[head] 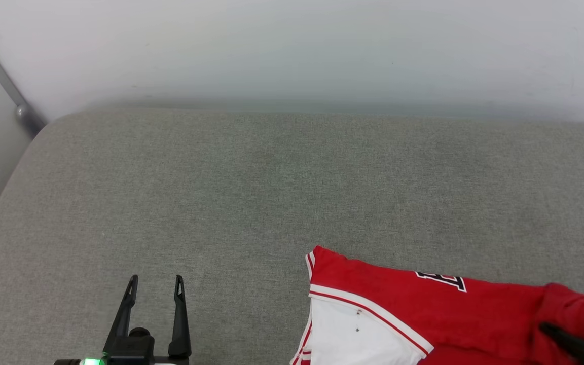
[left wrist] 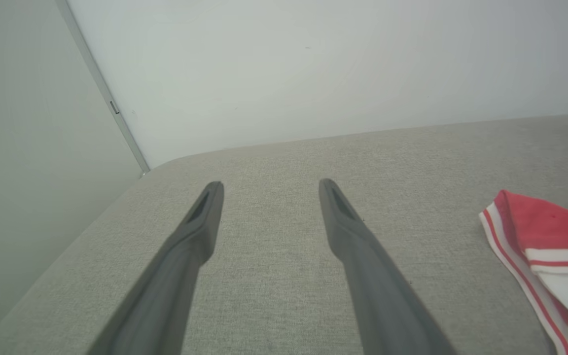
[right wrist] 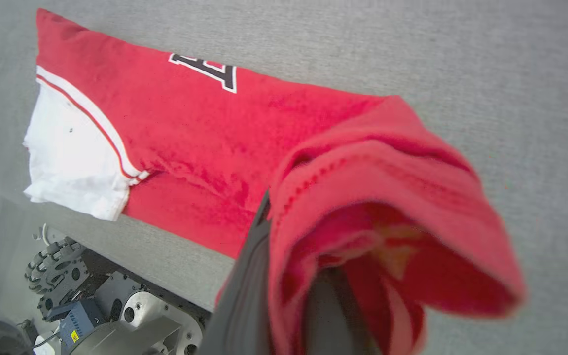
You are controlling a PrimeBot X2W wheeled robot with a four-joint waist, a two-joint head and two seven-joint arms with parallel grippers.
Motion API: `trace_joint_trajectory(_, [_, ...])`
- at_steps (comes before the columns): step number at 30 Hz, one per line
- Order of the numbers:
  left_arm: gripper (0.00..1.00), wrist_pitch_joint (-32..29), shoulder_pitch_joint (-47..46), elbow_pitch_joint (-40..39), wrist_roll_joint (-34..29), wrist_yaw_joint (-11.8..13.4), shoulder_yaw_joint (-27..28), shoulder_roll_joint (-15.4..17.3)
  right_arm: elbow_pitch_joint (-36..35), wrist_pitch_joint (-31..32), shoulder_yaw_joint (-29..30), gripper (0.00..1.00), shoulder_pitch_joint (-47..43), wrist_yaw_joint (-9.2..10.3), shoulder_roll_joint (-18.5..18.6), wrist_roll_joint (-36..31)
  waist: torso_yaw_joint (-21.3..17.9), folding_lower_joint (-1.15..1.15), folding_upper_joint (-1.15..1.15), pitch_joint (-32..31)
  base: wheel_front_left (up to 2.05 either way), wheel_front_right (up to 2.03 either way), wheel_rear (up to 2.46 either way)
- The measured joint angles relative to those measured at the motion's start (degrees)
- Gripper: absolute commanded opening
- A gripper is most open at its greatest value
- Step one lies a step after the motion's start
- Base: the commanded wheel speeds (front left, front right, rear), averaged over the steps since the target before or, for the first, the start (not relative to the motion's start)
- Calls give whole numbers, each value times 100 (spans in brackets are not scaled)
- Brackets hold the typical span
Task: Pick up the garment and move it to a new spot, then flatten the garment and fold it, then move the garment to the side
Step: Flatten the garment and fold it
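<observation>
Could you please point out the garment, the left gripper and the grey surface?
garment (head: 424,314): head view, on its red chest fabric.
left gripper (head: 156,279): head view, midway between its open fingertips.
grey surface (head: 271,177): head view, on a bare stretch of it.

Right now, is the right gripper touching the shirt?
Touching. The right wrist view shows the right gripper shut on a bunched fold of the shirt, with red cloth wrapped over its fingers.

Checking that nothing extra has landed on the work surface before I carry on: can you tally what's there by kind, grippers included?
garment, red and white: 1
Grippers: 2 (left gripper open over bare fabric; right gripper shut on a bunched end of the garment)
grey cushion: 1
Total: 4
</observation>
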State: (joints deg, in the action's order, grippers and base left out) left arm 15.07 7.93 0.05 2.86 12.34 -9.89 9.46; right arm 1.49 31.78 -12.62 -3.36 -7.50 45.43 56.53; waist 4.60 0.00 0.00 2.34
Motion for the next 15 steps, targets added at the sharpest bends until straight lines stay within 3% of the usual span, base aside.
trace_joint_trajectory(7, [100,-1,-75,55,-64,-174,40,-94,-1159,506,-777,0,449,0,-425,-385,83,0,0,35,0,0,0])
trace_joint_trajectory(15, [100,-1,-231,44,-119,-277,30,-200,-1000,767,-2161,0,1788,0,-1178,-682,208,0,0,227,0,0,0])
